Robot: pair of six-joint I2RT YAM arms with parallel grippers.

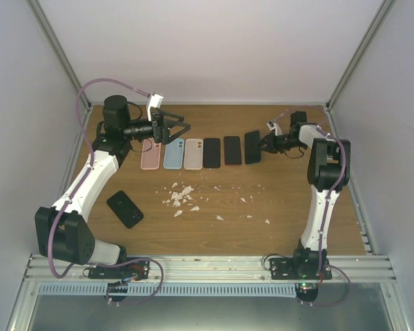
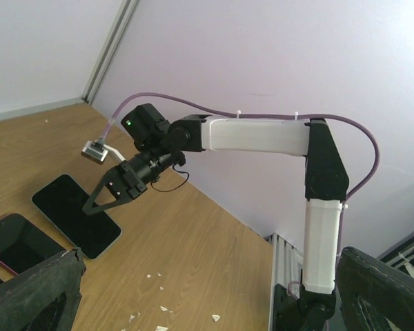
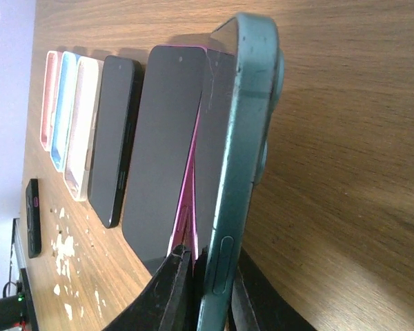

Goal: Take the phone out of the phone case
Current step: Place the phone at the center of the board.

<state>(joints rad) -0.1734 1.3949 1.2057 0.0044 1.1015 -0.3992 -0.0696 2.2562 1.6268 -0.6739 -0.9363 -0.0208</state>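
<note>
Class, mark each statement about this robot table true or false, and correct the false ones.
1. The left gripper is open and holds nothing. True.
2. The right gripper grips a pink case. False: it clamps the dark green phone at the right end of the row.
3. White scraps lie on the table. True.
4. Every phone lies in the row. False: one black phone lies apart, near the left arm.
</note>
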